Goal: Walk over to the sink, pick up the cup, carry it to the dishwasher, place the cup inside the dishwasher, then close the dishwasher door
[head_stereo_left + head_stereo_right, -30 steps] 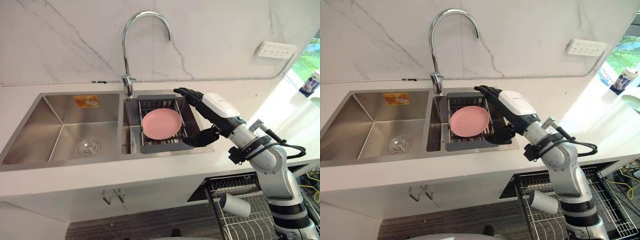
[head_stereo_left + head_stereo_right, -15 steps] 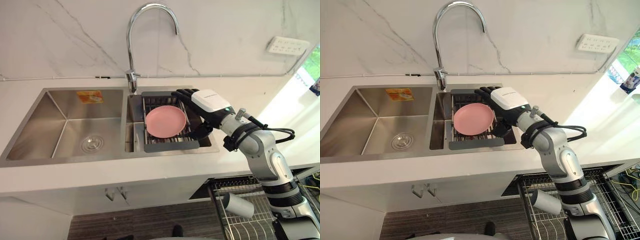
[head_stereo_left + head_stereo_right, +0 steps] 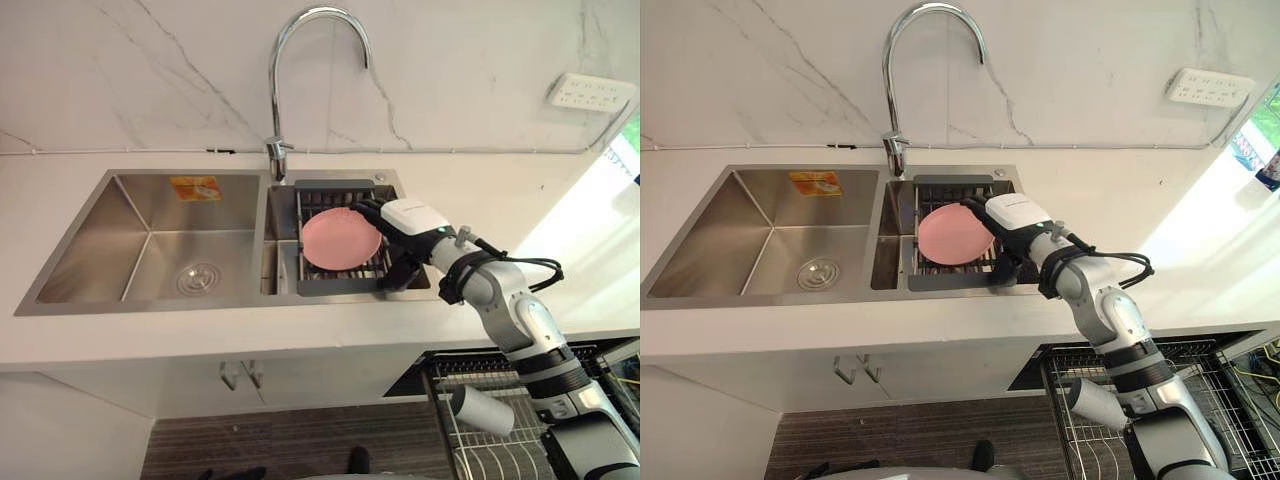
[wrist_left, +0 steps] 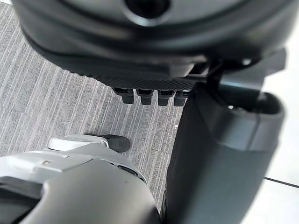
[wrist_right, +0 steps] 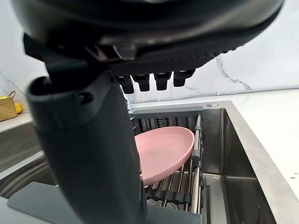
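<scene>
Left eye view shows the right hand [image 3: 405, 235] at centre right, spread open beside the pink plate [image 3: 340, 238] and gripping nothing. The plate lies on a dark rack [image 3: 335, 287] in the sink [image 3: 150, 240]. A grey cup [image 3: 480, 410] lies in the wire basket [image 3: 480, 455], lower right. The left hand [image 4: 154, 84] is relaxed and empty.

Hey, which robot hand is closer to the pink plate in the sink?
Right. The right robot hand is beside the pink plate, at its right edge, over the sink rack. The left robot hand hangs low above the grey floor, far from it.
</scene>
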